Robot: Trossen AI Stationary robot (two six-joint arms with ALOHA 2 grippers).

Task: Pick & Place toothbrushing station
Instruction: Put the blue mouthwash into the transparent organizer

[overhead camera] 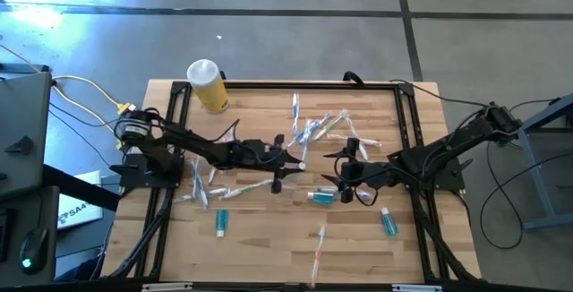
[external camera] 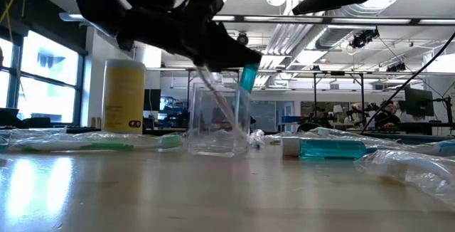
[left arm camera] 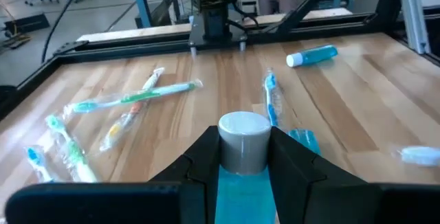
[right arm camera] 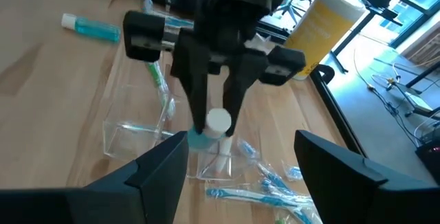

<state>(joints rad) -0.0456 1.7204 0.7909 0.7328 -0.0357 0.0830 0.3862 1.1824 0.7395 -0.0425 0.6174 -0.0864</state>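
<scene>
Fingers (left arm camera: 199, 162) of the left gripper (left arm camera: 244, 157) were clamped on a small teal tube with a white cap (left arm camera: 243, 141), poised over the small clear plastic cup (external camera: 219, 122) at mid-table. One thin pale toothbrush (external camera: 217, 100) appeared to lean inside that cup. The right gripper (right arm camera: 240, 165) waited just beside the cup, fingers apart and empty. Judging by the scatter, most work remained: several wrapped toothbrushes (overhead camera: 309, 131) and other teal tubes (overhead camera: 389, 222) lay loose on the wooden table (overhead camera: 269, 247).

One toothbrush at the table's (overhead camera: 269, 256) near edge; toothbrushes (overhead camera: 309, 131) cluttering the middle
</scene>
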